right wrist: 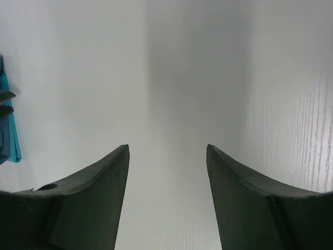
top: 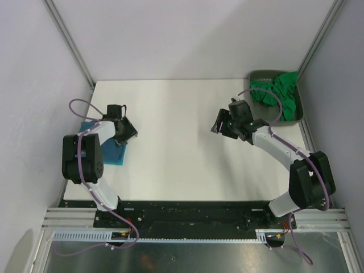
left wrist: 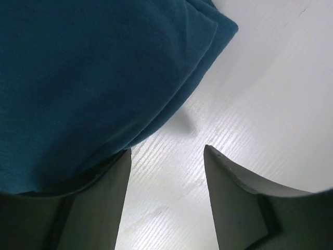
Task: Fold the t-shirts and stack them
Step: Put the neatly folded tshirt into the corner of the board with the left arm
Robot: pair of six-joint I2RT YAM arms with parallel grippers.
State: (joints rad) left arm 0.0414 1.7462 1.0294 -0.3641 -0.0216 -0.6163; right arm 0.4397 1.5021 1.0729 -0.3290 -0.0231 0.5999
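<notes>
At left, folded blue t-shirts (top: 116,153)

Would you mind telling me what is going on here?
Two robot arms are folding and stacking t-shirts. The left gripper hangs open at the edge of the folded blue t-shirts on the table's left side. The right gripper is open over bare table, holding nothing. Green t-shirts lie crumpled in the tray at the far right.
</notes>
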